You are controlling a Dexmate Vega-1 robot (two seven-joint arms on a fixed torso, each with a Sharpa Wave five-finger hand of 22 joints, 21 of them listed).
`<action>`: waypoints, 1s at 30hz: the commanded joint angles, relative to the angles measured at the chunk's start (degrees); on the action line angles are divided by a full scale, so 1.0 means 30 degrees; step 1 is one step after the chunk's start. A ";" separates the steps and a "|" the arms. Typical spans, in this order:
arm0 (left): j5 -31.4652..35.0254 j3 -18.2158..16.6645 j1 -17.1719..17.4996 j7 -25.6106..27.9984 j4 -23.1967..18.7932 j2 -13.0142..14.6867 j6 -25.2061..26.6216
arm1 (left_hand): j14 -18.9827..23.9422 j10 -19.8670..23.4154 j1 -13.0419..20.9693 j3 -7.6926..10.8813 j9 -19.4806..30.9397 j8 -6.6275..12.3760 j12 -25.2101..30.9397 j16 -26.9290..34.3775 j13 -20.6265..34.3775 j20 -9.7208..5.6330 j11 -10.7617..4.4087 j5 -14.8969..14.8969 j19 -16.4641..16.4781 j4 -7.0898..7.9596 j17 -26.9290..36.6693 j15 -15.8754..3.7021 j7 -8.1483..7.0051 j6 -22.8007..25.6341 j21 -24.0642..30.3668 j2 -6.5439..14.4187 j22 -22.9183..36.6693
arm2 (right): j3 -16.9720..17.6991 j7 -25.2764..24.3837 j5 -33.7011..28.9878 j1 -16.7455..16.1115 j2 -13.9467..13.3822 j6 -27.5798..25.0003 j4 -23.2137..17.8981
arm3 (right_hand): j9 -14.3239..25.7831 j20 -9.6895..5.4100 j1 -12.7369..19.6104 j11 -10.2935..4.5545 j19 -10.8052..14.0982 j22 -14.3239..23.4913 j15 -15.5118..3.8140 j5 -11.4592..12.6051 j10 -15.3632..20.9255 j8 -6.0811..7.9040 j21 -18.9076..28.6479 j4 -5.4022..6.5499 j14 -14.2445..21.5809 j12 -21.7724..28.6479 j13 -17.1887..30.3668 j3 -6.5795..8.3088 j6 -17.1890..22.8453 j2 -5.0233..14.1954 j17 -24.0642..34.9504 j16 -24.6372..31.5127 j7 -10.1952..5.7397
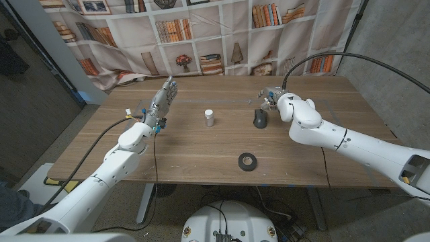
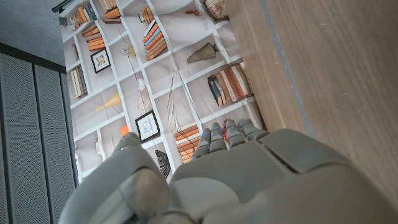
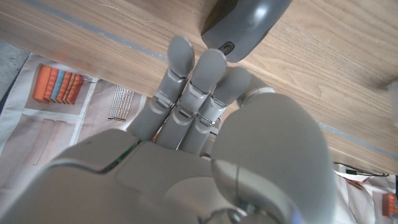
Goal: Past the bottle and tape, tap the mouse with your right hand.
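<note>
Mouse [image 1: 260, 118] — dark grey, right of centre in the head view's upper half, on the wooden table [image 1: 201, 151]. Right hand [image 1: 272, 99] just beside it at upper right, fingers partly curled and close together, holding nothing; cannot tell from the head view whether touching. In the right wrist view, fingertips [image 3: 210, 62] right against the mouse's [image 3: 245, 22] near edge, contact itself hard to confirm. Small white bottle [image 1: 209, 118] upright at the frame's centre, well apart from the mouse; black tape roll [image 1: 247, 161] flat on the wood, lower centre-right. Left hand [image 1: 161, 101] at upper left of centre, raised on edge, fingers extended and slightly spread, empty — same straight fingers [image 2: 214, 140] seen in the left wrist view against a bookshelf-print backdrop [image 2: 155, 68].
</note>
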 commanded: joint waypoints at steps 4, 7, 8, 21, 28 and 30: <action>0.0120 -0.0047 0.0219 0.0238 -0.0567 0.0162 0.0239 | -0.0040 -0.0024 0.0064 -0.0011 0.0107 -0.0053 -0.0065 -0.0011 0.0022 0.0080 0.0078 -0.0062 -0.0225 -0.0092 0.0097 0.0002 0.0026 -0.0006 -0.0054 -0.0060 0.0075 | 0.2685 -0.3413 0.0589 -0.2784 -0.0113 0.2192 -0.0792 | 0.0060 -0.0014 0.0233 0.0030 0.0168 0.0231 0.0042 -0.0055 0.0008 0.0085 0.0041 0.0016 -0.0021 -0.0104 0.0032 0.0010 0.0162 -0.0008 -0.0064 0.0112 -0.0095; 0.0115 -0.0056 0.0232 0.0270 -0.0609 0.0166 0.0271 | -0.0047 -0.0032 0.0068 -0.0016 0.0107 -0.0058 -0.0069 -0.0013 0.0022 0.0082 0.0060 -0.0063 -0.0229 -0.0092 0.0097 -0.0001 0.0015 -0.0016 -0.0054 -0.0055 0.0075 | 0.3048 -0.3856 0.0729 -0.3173 -0.0050 0.2472 -0.0838 | 0.0060 -0.0012 0.0225 0.0030 0.0137 0.0278 0.0042 -0.0049 0.0021 0.0117 0.0032 0.0020 -0.0050 -0.0099 0.0041 0.0030 0.0259 -0.0022 -0.0097 0.0100 -0.0096; 0.0114 -0.0057 0.0232 0.0262 -0.0630 0.0179 0.0286 | -0.0057 -0.0031 0.0070 -0.0017 0.0107 -0.0060 -0.0069 -0.0017 0.0022 0.0083 0.0069 -0.0063 -0.0229 -0.0091 0.0097 -0.0006 0.0024 -0.0019 -0.0053 -0.0053 0.0075 | 0.3111 -0.3971 0.0701 -0.3265 -0.0009 0.2478 -0.0843 | 0.0060 -0.0026 0.0223 0.0030 0.0159 0.0266 0.0043 -0.0061 0.0015 0.0120 0.0029 0.0027 0.0012 -0.0106 0.0036 0.0015 0.0279 -0.0014 -0.0048 0.0165 -0.0104; 0.0308 0.0164 -0.0196 0.0158 -0.0694 0.0168 0.0544 | -0.0062 -0.0047 0.0090 -0.0031 0.0108 -0.0063 -0.0077 -0.0015 0.0023 0.0092 0.0067 -0.0066 -0.0235 -0.0093 0.0097 -0.0023 0.0057 -0.0016 -0.0050 -0.0038 0.0076 | 0.3689 -0.4444 0.0555 -0.3973 0.0052 0.2402 -0.0962 | 0.0063 -0.0076 0.0210 0.0028 0.0254 -0.0187 0.0046 -0.0271 -0.0005 0.0081 -0.0173 0.0046 -0.0075 -0.0149 0.0044 -0.0243 0.0331 -0.0018 -0.0096 0.0203 -0.0129; 0.0361 0.0237 -0.0290 0.0175 -0.0645 0.0147 0.0639 | -0.0049 -0.0043 0.0101 -0.0039 0.0108 -0.0059 -0.0075 -0.0009 0.0023 0.0098 0.0051 -0.0067 -0.0241 -0.0096 0.0097 -0.0033 0.0043 0.0000 -0.0049 -0.0034 0.0076 | 0.4111 -0.5063 0.0630 -0.4438 0.0081 0.2423 -0.1131 | 0.0066 0.0040 0.0123 0.0032 0.0232 0.0228 0.0043 -0.0340 -0.0079 0.0083 0.0008 0.0116 -0.0017 -0.0136 0.0168 -0.0191 0.0395 0.0023 -0.0200 0.0186 -0.0125; 0.0361 0.0252 -0.0322 0.0173 -0.0647 0.0169 0.0718 | -0.0065 -0.0060 0.0105 -0.0042 0.0108 -0.0059 -0.0082 -0.0015 0.0023 0.0073 0.0069 -0.0068 -0.0244 -0.0097 0.0097 -0.0033 0.0037 0.0003 -0.0049 -0.0032 0.0076 | 0.4305 -0.5524 0.0694 -0.4668 0.0119 0.2594 -0.1149 | 0.0075 0.0013 -0.0178 0.0051 0.0044 0.0671 0.0046 -0.0422 -0.0598 0.0187 -0.0057 0.0249 -0.0279 -0.0375 0.0124 -0.0106 0.0731 -0.0010 -0.0715 -0.0103 -0.0437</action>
